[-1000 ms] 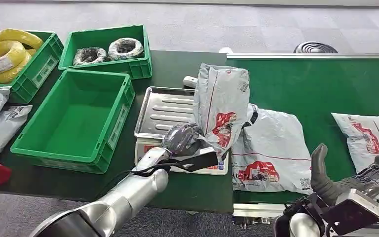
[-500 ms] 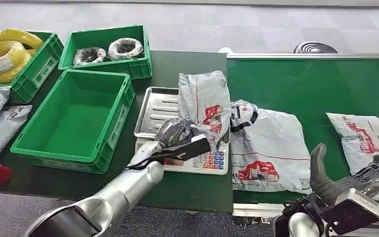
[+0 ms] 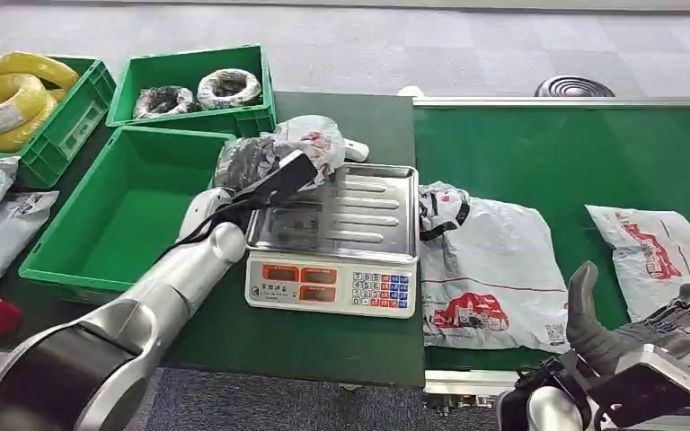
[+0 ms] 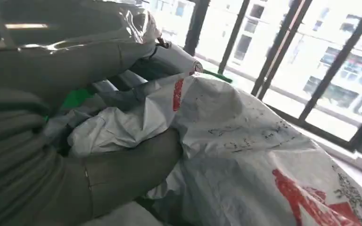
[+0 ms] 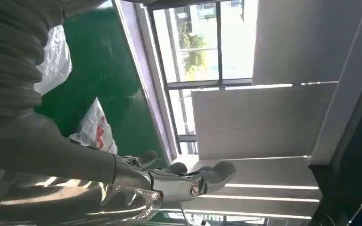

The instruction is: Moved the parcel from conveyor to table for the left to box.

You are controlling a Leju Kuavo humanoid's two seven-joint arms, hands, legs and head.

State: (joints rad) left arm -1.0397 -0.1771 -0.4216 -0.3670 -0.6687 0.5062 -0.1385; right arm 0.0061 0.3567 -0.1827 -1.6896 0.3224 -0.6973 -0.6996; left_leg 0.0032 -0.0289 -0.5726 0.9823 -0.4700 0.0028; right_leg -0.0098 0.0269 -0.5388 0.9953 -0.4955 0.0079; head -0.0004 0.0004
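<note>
Since the earlier frames the left hand (image 3: 252,171) has carried the parcel (image 3: 310,142) off the scale tray (image 3: 368,215) toward the empty green bin (image 3: 135,211); the tray is now bare.

Nearest, the right hand (image 3: 656,337) hangs at the conveyor (image 3: 575,153) edge, fingers apart, holding nothing. Two further bags (image 3: 490,269) lie on the belt just beyond it.

At mid-distance, the left hand is clamped on the crumpled parcel, its thumb (image 4: 122,169) pressed into the folds in the wrist view. The parcel hangs over the seam between the tray and the bin's near wall.

Current step, by judgement: transfer to the box. The next move calls for clearing the bin rim, then releasing over the bin floor.

Farther back on the tabletop (image 3: 341,117), the cable-coil bin (image 3: 198,90) stands just behind the target bin; a trailing parcel corner may snag on either rim.
</note>
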